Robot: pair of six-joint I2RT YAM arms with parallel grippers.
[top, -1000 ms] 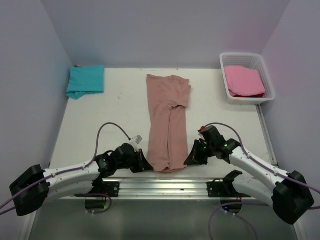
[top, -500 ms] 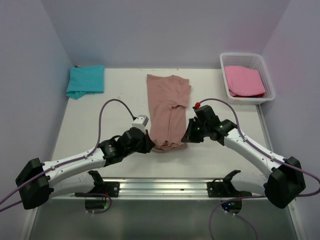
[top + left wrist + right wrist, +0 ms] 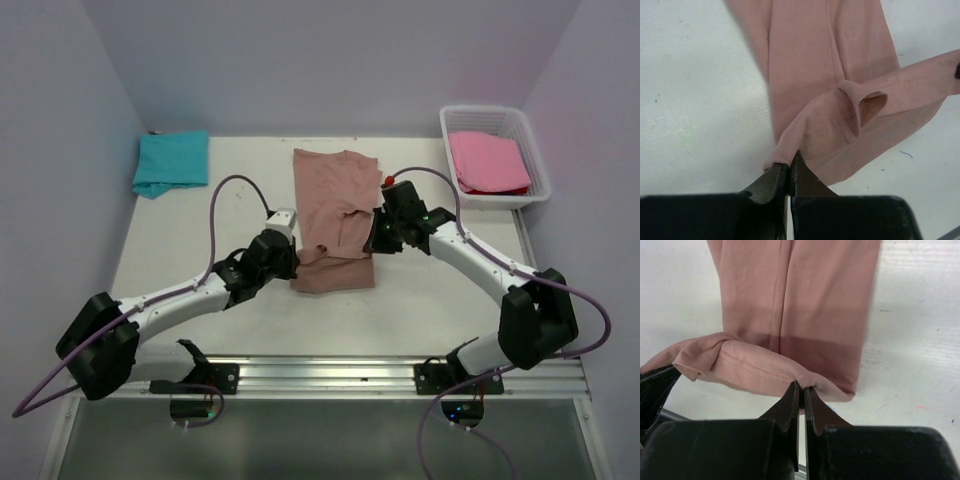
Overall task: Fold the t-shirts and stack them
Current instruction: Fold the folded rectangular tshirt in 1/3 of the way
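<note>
At the centre of the table (image 3: 450, 300), your left gripper (image 3: 296, 263) and right gripper (image 3: 373, 240), fingers clamped on the near hem of the salmon-brown t-shirt (image 3: 335, 190), hold it mid-fold; next, carry that hem toward 12 o'clock, keeping corners level.

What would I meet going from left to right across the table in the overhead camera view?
teal t-shirt → left gripper → salmon-brown t-shirt → right gripper → pink t-shirt, lying in the white basket
</note>
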